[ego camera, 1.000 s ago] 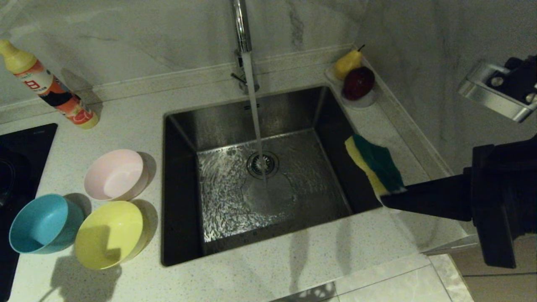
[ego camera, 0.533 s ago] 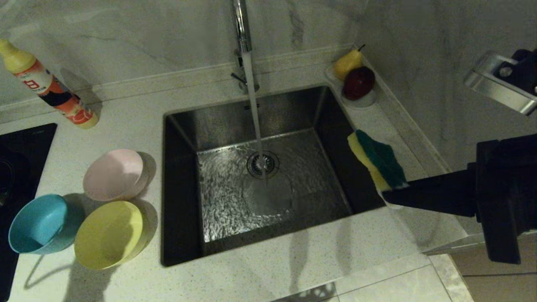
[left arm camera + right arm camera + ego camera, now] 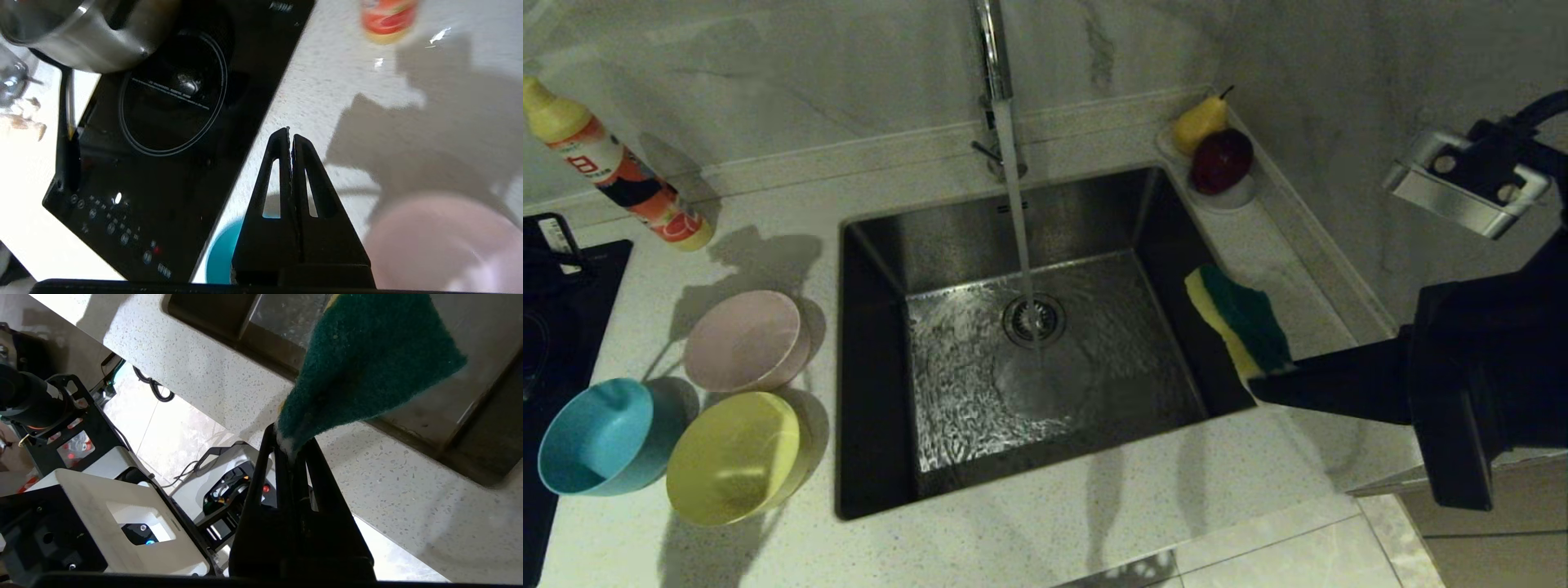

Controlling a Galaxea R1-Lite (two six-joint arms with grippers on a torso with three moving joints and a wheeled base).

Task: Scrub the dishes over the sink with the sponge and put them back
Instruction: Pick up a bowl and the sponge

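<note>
Head view shows the sink [image 3: 882,343] under running water, three bowls [image 3: 737,457] left of it; right gripper [image 3: 1258,384] jaws clamp the sponge [image 3: 1241,322] above its right rim. Left gripper [image 3: 290,132], closed and empty, hangs over the bowls.

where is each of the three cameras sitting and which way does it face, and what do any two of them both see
Head view: on the robot's head, looking forward and down at the sink and counter; the right arm shows at the right edge, its right gripper shut on the sponge.
Left wrist view: behind the shut left gripper, facing the counter and hob, above the blue bowl and pink bowl.
Right wrist view: behind the right gripper, facing the sink edge.
Shared: head and right wrist views both show the sponge; head and left wrist views both show the pink bowl.
</note>
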